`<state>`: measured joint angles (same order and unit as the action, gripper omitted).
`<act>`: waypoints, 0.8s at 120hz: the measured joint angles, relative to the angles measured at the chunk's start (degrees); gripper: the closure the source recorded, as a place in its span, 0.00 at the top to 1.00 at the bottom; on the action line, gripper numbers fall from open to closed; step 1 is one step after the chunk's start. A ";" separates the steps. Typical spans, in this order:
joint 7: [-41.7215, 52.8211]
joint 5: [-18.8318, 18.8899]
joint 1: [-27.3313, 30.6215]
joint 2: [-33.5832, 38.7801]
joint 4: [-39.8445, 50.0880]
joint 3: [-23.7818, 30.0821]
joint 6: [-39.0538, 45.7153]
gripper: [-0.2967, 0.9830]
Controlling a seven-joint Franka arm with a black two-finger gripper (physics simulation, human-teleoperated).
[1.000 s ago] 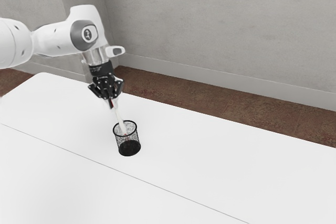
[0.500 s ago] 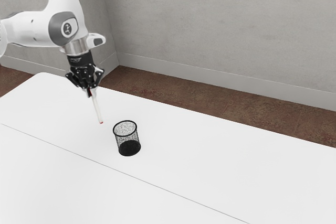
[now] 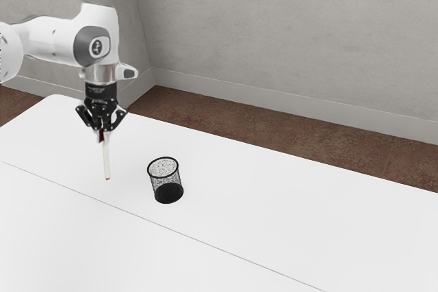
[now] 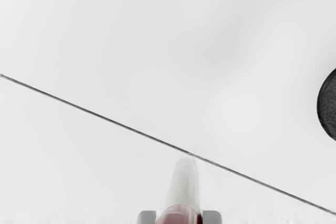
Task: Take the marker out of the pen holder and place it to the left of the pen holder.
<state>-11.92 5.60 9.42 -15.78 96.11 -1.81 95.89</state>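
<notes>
At ten o'clock in the exterior view, the white arm (image 3: 51, 37) is cut off by the picture's edge. At nine o'clock, the black gripper (image 3: 102, 136) is pointed down over the white table (image 3: 274, 210), its two fingers closed from both sides on the marker (image 3: 107, 162). The marker is held nearly upright, pale along its length, with red where it is gripped and at its lower tip. Its upper end is hidden by the fingers, and whether the tabletop is touched by its tip cannot be told. In the wrist view, its red part is seen pinched between the grey fingertips, and its gripped end is cut off.

Near the marker, toward four o'clock from it in the exterior view, the black mesh pen holder (image 3: 168, 194) is stood upright on the table, well apart from the fingers. In the wrist view, most of it is cut off; a dark curved part is seen. Farther right, brown floor (image 3: 287, 135) and grey wall (image 3: 294, 39) are partly cut off.
</notes>
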 joint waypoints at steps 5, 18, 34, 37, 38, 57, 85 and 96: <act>-0.24 0.94 0.00 -0.33 0.01 0.00 -1.55 0.16; -0.87 2.84 -0.01 -1.01 0.46 -0.01 -4.91 0.16; -1.59 4.22 0.00 -2.42 0.58 0.09 -8.75 0.16; -1.72 4.45 -0.01 -2.51 0.59 0.15 -9.48 0.16; -1.76 4.53 -0.01 -2.54 0.59 0.16 -9.72 0.16; -2.28 5.32 -0.08 -4.63 0.59 0.93 -13.38 0.16; -1.54 5.13 -0.01 -7.54 0.71 1.17 -14.99 0.36; -1.03 4.92 0.12 -7.31 1.04 1.05 -14.38 0.50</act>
<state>-12.94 10.52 9.54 -23.08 97.14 -0.75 81.51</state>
